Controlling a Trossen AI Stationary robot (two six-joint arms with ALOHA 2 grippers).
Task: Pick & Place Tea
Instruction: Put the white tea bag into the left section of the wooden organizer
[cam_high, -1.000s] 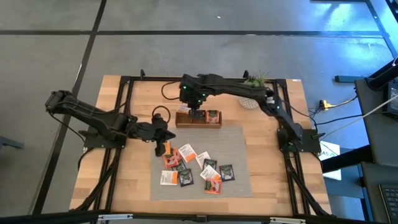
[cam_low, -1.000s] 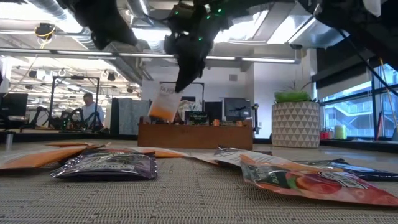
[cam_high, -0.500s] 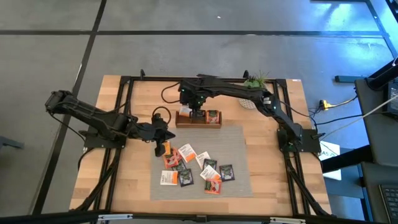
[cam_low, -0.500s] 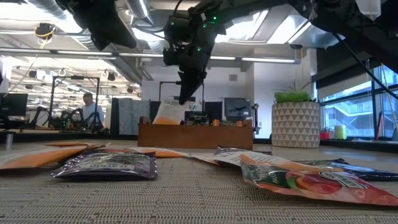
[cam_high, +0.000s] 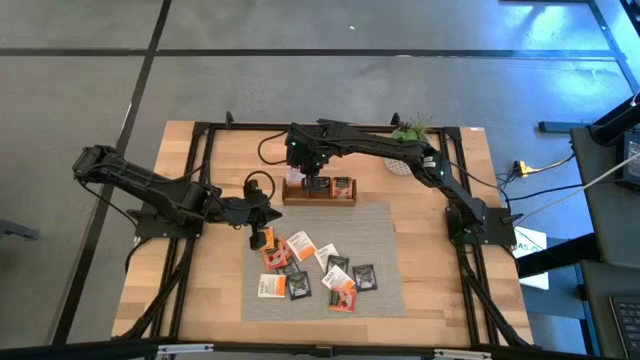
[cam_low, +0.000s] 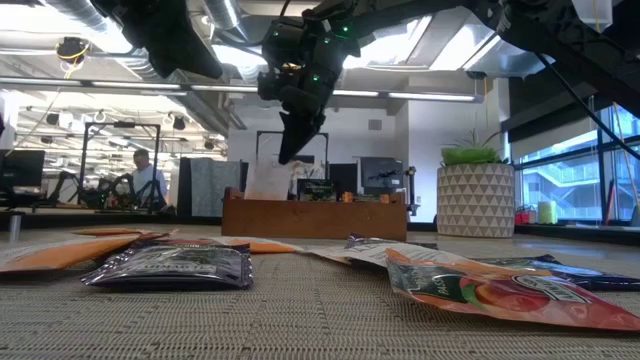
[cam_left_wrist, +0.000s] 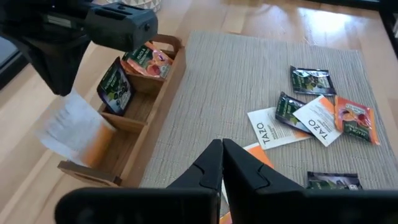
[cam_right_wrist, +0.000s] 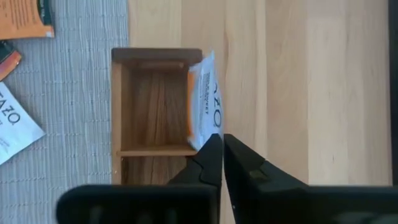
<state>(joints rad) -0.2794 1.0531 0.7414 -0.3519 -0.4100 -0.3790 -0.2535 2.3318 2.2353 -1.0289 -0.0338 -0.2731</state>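
Pinching the top edge of a white-and-orange sachet (cam_right_wrist: 204, 99) with the right gripper (cam_right_wrist: 217, 140), closed thin on it, over the wooden tray (cam_right_wrist: 118, 99) near the middle of the counter's (cam_right_wrist: 311, 93) far edge. Standing upright in the end compartment nearest the counter's left edge, leaning against that compartment's far wall.

Judging the step as the release. Lower just enough to seat the bottom edge on the compartment floor before letting go. Open slowly and only slightly, to avoid flicking so light a packet over the wall onto the bare wood. Lift straight up afterwards, clear of the wall and of the black sachet (cam_left_wrist: 116, 87) and orange sachet (cam_left_wrist: 146, 59) in the neighbouring compartments.

Leave the left gripper (cam_left_wrist: 222, 146) closed and apparently empty, hovering by the left edge of the grey mat (cam_right_wrist: 74, 93), well away from the tray, above the loose sachets (cam_high: 315, 265).
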